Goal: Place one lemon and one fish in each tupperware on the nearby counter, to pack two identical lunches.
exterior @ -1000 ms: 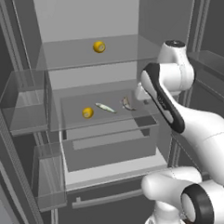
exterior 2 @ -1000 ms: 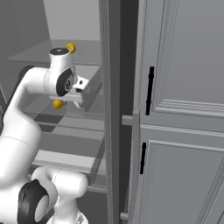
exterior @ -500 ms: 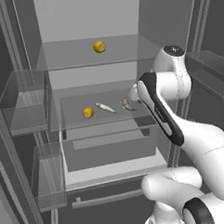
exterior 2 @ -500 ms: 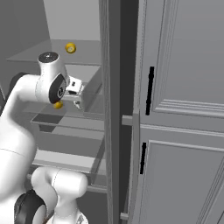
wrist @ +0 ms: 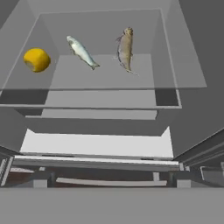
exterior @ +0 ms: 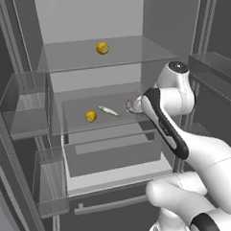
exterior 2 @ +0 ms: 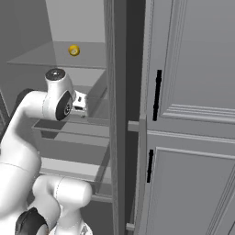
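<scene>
Lemons and fish sit on glass shelves inside an open refrigerator as the white robot arm reaches in from the right. One lemon (exterior: 90, 116) lies on the middle shelf (exterior: 84, 128) at its left end, with the slender silvery fish (exterior: 109, 111) just beside it toward the right and the shorter brown fish (wrist: 125, 48) farther right, each apart from the next. A second lemon (exterior: 102, 48) rests alone on the upper shelf (exterior: 133, 51), well above the others.

The claw (exterior: 129, 106) hangs out in front of the middle shelf, still well short of the brown fish; in the left base view the arm's white body covers most of it. Its fingers show at the bottom edge of the hand view, clear of the fish; its jaws stand spread wide and nothing is seen held between them. The hand view looks down on the shelf with both fish and the lemon lying free on the glass.

Open room lies between the three items and along the shelf's front edge. Below it a drawer (exterior: 114, 153) stands pulled out. A grey cabinet door (exterior 2: 193, 114) with black handles rises to the right of the refrigerator's edge.
</scene>
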You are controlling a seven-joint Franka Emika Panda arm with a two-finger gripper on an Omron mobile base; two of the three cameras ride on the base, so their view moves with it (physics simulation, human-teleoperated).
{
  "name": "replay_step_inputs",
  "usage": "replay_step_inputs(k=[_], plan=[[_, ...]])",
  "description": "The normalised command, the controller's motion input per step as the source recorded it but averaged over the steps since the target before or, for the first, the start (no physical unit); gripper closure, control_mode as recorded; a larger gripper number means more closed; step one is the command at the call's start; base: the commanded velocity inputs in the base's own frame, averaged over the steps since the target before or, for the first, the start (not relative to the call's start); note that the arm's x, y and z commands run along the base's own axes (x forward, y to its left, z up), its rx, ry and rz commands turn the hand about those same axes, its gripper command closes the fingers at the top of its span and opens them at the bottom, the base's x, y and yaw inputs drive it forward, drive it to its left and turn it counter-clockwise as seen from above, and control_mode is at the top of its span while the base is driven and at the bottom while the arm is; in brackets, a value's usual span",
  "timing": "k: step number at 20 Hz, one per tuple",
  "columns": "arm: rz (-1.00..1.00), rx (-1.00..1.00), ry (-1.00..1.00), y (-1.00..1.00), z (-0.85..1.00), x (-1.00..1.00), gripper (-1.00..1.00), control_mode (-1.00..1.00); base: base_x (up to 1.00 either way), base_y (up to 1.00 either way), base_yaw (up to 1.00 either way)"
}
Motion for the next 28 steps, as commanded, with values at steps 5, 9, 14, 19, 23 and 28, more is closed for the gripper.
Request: replay_step_inputs(k=[5,9,14,19,23,28], plan=[[-0.04,0.00,-0.03,0.00,-0.46,0.35,-1.00,-1.00,0.00,0.00,0.00],[-0.06,0.00,-0.04,-0.01,-0.16,0.51,-1.00,-1.00,0.00,0.00,0.00],[-0.07,0.00,0.00,0.00,-0.05,0.63,-1.00,-1.00,0.00,0.00,0.00],[-0.05,0.00,0.00,-0.07,-0.02,0.62,-1.00,-1.00,0.00,0.00,0.00],[-0.01,-0.01,0.00,0.00,-0.15,0.51,-1.00,-1.00,0.00,0.00,0.00],[0.00,-0.02,-0.01,0.00,-0.25,0.46,-1.00,-1.00,0.00,0.00,0.00]])
